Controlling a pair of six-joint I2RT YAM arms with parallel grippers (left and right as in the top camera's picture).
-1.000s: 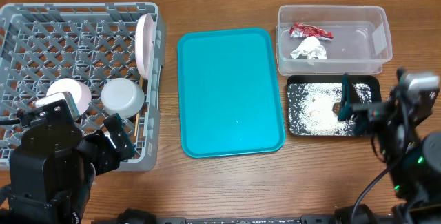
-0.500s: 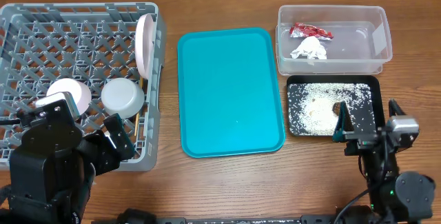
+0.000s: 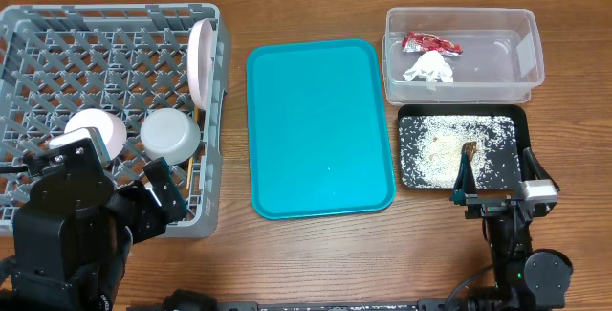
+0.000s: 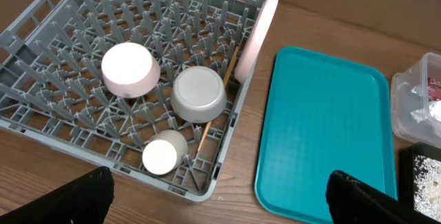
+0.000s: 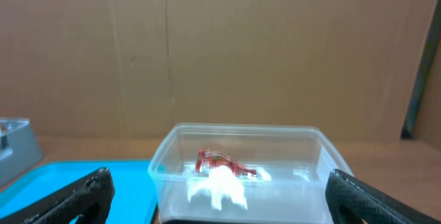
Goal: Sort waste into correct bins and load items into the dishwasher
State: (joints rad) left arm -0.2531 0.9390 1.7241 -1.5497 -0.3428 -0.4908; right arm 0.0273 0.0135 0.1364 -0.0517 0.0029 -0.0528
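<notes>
Right gripper (image 3: 497, 170) has retreated from the rice-strewn black tray (image 3: 509, 151).

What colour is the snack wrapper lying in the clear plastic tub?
Red. The snack wrapper shows best in the overhead view, beside the white paper wad in the clear tub.

Black boxy left arm (image 3: 67, 220), slimmer black right arm (image 3: 521, 263); teal-trimmed end effector fingers (image 3: 465, 175)

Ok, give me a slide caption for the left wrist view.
Dish rack loaded with white bowl, grey bowl, cup, plate on edge and chopsticks; teal tray alongside.
</notes>
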